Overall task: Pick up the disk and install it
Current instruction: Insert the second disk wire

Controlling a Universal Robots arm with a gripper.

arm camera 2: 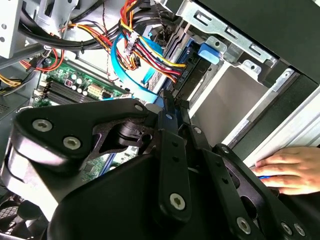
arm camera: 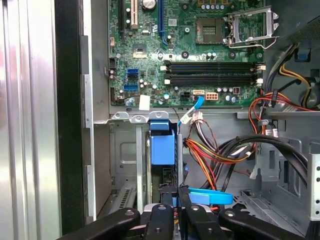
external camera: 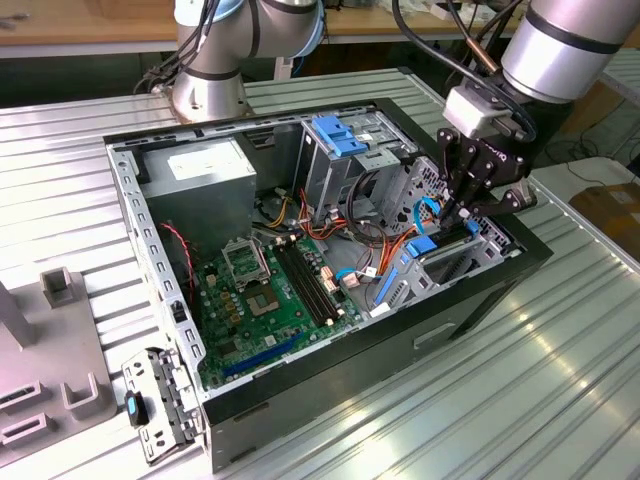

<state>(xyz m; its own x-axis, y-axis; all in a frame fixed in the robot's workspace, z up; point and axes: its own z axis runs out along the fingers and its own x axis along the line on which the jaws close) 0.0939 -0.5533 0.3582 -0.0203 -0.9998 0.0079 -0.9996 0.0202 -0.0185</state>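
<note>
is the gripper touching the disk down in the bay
Touching. In the first wrist view the gripper has its fingertips shut right at the top edge of the disk, which stands on edge in the bay slot, with no gap visible.

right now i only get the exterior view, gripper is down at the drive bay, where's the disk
observer: in the first wrist view the disk stands on edge in the drive cage, straight ahead of the gripper
operator: anything close to it
observer: a flat blue cable lies across, right beside the gripper
operator: anyone near
observer: the second wrist view has a person's hand just outside the case
</note>
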